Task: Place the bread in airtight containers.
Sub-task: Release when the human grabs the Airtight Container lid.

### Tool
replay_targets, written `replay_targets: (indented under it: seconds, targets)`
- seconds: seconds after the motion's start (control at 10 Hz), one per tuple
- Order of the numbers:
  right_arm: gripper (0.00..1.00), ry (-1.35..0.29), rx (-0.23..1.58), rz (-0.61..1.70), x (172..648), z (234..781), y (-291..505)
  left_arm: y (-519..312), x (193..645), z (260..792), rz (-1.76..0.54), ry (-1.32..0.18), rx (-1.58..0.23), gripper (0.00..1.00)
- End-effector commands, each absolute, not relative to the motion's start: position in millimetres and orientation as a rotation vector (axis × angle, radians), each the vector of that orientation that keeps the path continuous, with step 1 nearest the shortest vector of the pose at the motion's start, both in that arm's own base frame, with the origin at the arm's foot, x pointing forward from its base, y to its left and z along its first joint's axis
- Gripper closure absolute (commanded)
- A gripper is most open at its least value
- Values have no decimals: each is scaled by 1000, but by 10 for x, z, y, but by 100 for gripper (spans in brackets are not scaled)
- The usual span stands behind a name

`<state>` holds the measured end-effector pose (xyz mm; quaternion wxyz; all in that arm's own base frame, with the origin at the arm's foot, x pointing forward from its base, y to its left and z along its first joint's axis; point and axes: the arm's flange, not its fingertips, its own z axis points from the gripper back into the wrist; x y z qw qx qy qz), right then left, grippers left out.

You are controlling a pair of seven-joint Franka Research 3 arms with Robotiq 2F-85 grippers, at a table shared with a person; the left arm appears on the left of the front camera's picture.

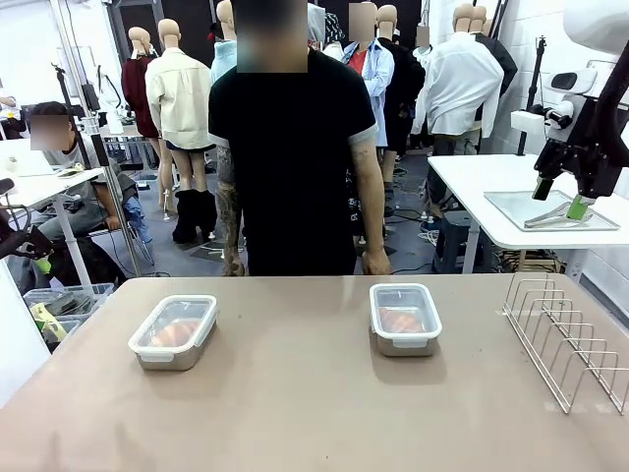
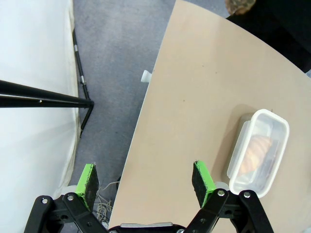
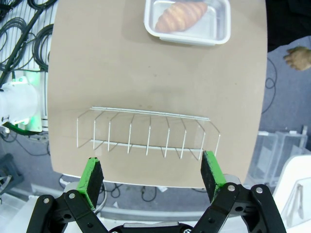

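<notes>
Two steel containers stand on the tan table, each with a clear white-rimmed lid on it: the left container (image 1: 174, 331) and the right container (image 1: 405, 317). A golden croissant (image 1: 401, 321) shows through the right lid, and another croissant (image 1: 172, 332) through the left. My right gripper (image 1: 561, 199) hangs open high above the table's right side, holding nothing. From its wrist I look down on the right container (image 3: 187, 22) and its croissant (image 3: 181, 15), far beyond the right gripper (image 3: 151, 172). My left gripper (image 2: 146, 177) is open over the table's left edge, the left container (image 2: 257, 153) off to one side.
A wire dish rack (image 1: 570, 339) stands at the table's right edge, directly under the right gripper in its wrist view (image 3: 146, 133). A person in a black shirt (image 1: 293, 147) stands at the far side with arms hanging down, one hand (image 3: 297, 58) off the table edge.
</notes>
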<state>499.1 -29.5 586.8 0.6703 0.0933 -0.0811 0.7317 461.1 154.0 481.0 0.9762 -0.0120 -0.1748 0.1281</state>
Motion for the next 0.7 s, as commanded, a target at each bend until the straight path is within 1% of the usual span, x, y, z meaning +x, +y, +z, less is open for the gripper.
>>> replay_targets:
  seconds: [0.0,0.6]
  targets:
    - [0,-172,206,1653,4980,5859,-301,1550,4591,4810,259,-354,-2,0]
    - [0,-172,206,1653,4980,5859,-301,1550,4591,4810,259,-354,-2,0]
